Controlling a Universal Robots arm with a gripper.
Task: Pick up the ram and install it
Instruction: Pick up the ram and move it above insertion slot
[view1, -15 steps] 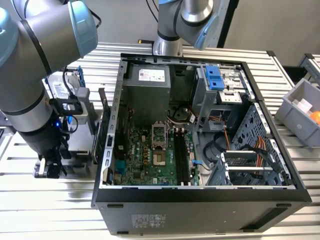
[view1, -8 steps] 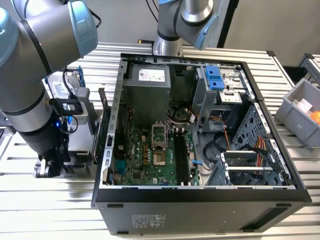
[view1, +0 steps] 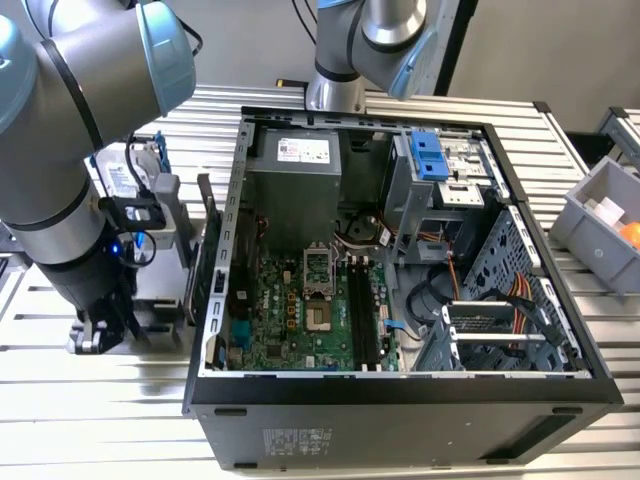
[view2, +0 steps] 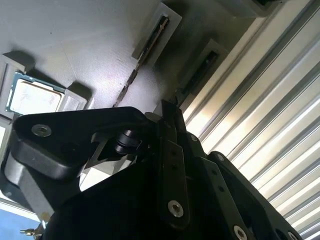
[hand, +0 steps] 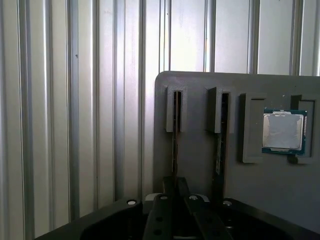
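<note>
The ram (hand: 175, 135) is a thin dark stick standing on edge in a slot of the grey holder tray (hand: 200, 165). It also shows in the second wrist view (view2: 145, 55). My gripper (hand: 174, 182) sits at about the middle of the stick, its black fingers (hand: 165, 200) pressed close on either side, shut on the ram, which still rests in its slot. In the exterior view the gripper (view1: 100, 335) is low over the tray, left of the open computer case (view1: 400, 400). Long black slots (view1: 365, 312) lie on the green motherboard (view1: 290, 310).
A second stick (hand: 219, 145) stands in the neighbouring slot, and a processor chip (hand: 284, 131) lies in a pocket beyond it. A boxy drive with a white label (view1: 120, 180) stands behind the tray. A grey bin (view1: 605, 220) sits at the exterior view's right on the ribbed metal table (view1: 100, 420).
</note>
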